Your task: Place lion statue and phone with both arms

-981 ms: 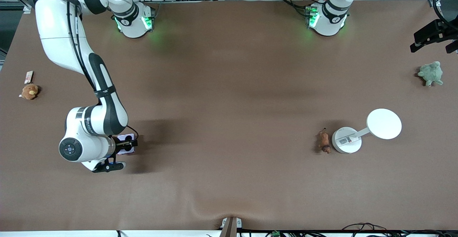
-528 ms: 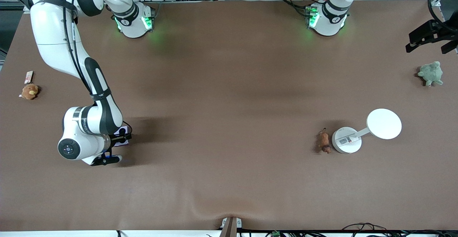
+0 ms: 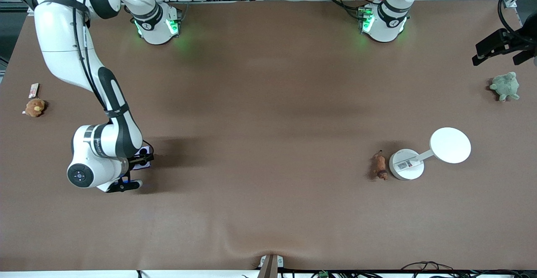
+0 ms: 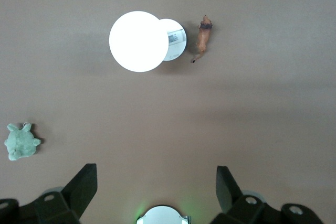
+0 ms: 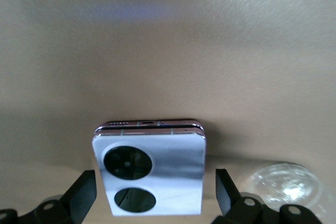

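The lilac phone (image 5: pixel 157 150) lies flat on the table, its two black camera circles facing up. My right gripper (image 5: pixel 154 184) is open and straddles it, with a gap at each finger. In the front view the right gripper (image 3: pixel 140 160) covers most of the phone (image 3: pixel 145 151). The reddish-brown lion statue (image 3: pixel 381 166) lies beside the base of the white stand (image 3: pixel 406 164). It also shows in the left wrist view (image 4: pixel 204 38). My left gripper (image 3: pixel 499 48) is open and empty, high over the table's edge at the left arm's end; it also shows in its own wrist view (image 4: pixel 156 179).
The stand's round white head (image 3: pixel 450 145) juts out past its base. A green plush toy (image 3: pixel 505 86) lies near the left arm's end. An orange-brown plush toy (image 3: pixel 35 107) and a small card (image 3: pixel 33 89) lie near the right arm's end.
My right gripper has shifted a little toward the right arm's end of the table, over the phone. My left gripper has drifted slightly. The lion statue and stand have not moved.
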